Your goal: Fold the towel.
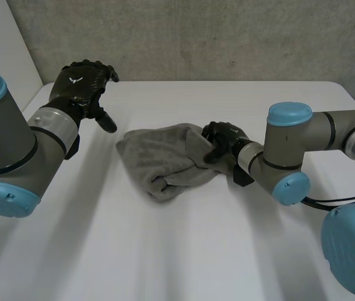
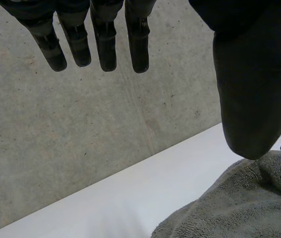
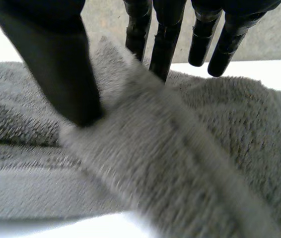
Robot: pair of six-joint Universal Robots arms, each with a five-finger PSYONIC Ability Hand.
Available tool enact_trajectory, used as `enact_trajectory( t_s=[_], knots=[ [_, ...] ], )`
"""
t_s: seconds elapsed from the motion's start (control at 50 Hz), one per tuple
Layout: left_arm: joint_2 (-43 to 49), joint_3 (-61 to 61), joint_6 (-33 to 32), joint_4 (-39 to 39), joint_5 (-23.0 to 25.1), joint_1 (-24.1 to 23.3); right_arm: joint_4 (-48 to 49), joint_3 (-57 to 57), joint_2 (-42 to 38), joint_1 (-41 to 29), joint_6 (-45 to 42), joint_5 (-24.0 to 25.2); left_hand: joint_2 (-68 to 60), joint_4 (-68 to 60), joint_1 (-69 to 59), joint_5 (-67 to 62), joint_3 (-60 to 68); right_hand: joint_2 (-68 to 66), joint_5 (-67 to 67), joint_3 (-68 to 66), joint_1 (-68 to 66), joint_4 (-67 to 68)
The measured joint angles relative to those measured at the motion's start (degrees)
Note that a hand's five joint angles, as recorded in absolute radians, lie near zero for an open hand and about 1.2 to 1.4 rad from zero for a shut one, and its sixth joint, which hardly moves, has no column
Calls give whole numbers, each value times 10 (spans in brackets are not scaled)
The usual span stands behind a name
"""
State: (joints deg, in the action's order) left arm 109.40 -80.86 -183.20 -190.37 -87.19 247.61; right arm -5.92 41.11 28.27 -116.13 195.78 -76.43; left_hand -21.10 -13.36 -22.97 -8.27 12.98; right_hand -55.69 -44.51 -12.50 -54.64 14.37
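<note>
Across the white desk (image 1: 165, 257), the grey towel (image 1: 162, 157) lies crumpled in a bunched heap near the middle, its folds rucked up along the side toward the right arm (image 1: 303, 141). At that side of the towel the right robot hand (image 1: 223, 139) is clamped on a raised ridge of cloth, its thumb (image 3: 56, 64) pressing one face of the ridge and its fingers (image 3: 163, 44) set against the other. Off the towel's opposite side, well apart from it and lifted above the desk, the left robot hand (image 1: 80, 86) hangs with fingers (image 2: 105, 44) straight and spread apart.
</note>
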Motion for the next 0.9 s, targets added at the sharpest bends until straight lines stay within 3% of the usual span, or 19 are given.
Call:
enact_trajectory(
  t_s=[0.08, 0.2, 0.3, 0.44, 0.52, 0.6, 0.68, 0.9],
  knots=[
    [-1, -2, 0, 0, 0, 0, -6, 30, 16, 1, -4, 22, 0, 0, 0, 0, 0, -188, -202, 0, -183, 0],
    [-4, -7, 0, 0, 0, -1, 3, 131, 115, 4, -32, 61, 0, 0, 0, 0, 0, -195, -224, 0, -213, 0],
    [-7, -14, 0, 0, 2, -2, 25, 273, 259, 7, -108, 112, 1, 0, 6, 1, 0, -195, -225, 0, -214, 0],
    [-8, -37, -20, -2, 28, -6, -10, 478, 380, 41, -348, 172, 14, 0, 17, 12, 0, -195, -225, 0, -214, 0],
    [-2, -54, -46, -12, 54, -9, -52, 557, 401, 78, -512, 168, 14, 0, 17, 14, 0, -195, -225, 0, -214, 0],
    [14, -64, -74, -27, 79, -15, -69, 584, 405, 99, -581, 159, 14, 0, 17, 14, 0, -195, -225, 0, -214, 0],
    [42, -66, -95, -38, 96, -25, -53, 586, 405, 112, -570, 155, 15, 0, 17, 14, 0, -196, -225, 0, -214, 0],
    [122, -58, -136, -54, 108, -44, 46, 581, 407, 132, -439, 157, 15, 0, 17, 5, 0, -196, -225, 0, -216, 0]
  ],
)
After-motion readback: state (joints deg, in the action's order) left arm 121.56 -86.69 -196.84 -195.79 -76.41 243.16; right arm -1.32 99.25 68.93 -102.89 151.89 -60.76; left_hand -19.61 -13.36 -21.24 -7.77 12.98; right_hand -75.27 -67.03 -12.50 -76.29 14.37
